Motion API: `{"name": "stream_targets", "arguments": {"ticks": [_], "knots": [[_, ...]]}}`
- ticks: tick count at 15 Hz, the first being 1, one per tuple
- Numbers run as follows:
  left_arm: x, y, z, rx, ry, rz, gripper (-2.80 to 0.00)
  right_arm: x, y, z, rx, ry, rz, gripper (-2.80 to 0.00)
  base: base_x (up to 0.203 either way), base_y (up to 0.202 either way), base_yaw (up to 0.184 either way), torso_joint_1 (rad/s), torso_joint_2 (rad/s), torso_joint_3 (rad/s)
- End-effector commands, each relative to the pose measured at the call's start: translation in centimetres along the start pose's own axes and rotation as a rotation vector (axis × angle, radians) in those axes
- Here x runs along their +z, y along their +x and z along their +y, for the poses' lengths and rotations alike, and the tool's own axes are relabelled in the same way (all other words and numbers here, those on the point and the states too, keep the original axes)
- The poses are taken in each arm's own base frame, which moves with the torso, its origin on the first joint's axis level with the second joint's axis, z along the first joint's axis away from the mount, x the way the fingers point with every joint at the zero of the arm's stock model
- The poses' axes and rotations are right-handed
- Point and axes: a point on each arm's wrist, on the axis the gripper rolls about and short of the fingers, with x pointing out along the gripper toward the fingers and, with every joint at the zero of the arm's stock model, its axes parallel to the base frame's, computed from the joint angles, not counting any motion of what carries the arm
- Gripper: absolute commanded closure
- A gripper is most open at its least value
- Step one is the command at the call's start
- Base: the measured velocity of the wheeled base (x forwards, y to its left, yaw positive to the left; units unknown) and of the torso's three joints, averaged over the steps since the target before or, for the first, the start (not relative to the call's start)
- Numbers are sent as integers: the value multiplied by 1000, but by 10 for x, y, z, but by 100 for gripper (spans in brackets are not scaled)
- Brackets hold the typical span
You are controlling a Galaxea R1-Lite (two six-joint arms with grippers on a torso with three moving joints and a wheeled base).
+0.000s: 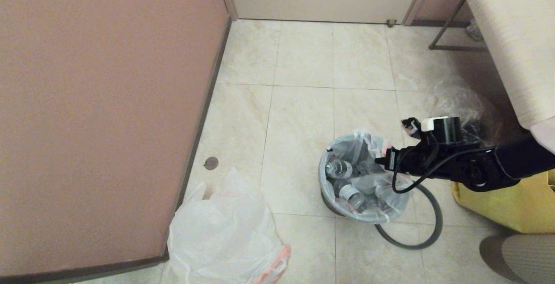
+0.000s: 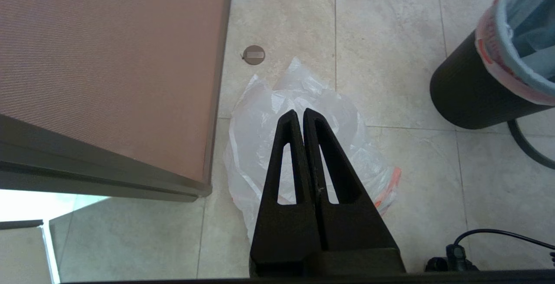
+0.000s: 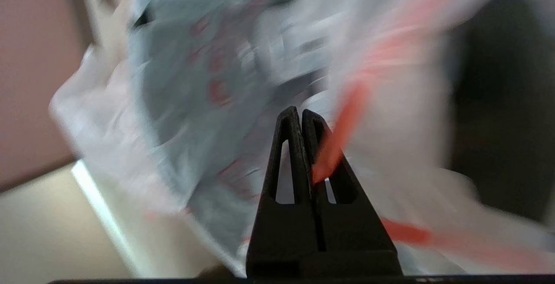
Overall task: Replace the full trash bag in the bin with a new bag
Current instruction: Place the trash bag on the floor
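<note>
Reaching steeply down from the right, the right claw (image 1: 378, 161) is pinched on the orange drawstring of the full trash bag (image 1: 362, 175), apparently to lift it from the bin (image 2: 466, 95); the new bag (image 1: 225, 232) waits on the floor beneath the closed, parked left claw (image 2: 299, 112)
</note>
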Motion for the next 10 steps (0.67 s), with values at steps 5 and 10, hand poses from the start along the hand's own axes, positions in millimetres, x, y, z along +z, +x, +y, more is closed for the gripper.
{"name": "stream_targets", "arguments": {"ticks": [5, 10], "knots": [[0, 0, 0, 0, 0, 0, 0, 3, 12, 16, 80, 13, 50, 0, 0, 0, 0, 0, 0, 0], [0, 0, 0, 0, 0, 0, 0, 1, 12, 16, 91, 24, 78, 0, 0, 0, 0, 0, 0, 0]]}}
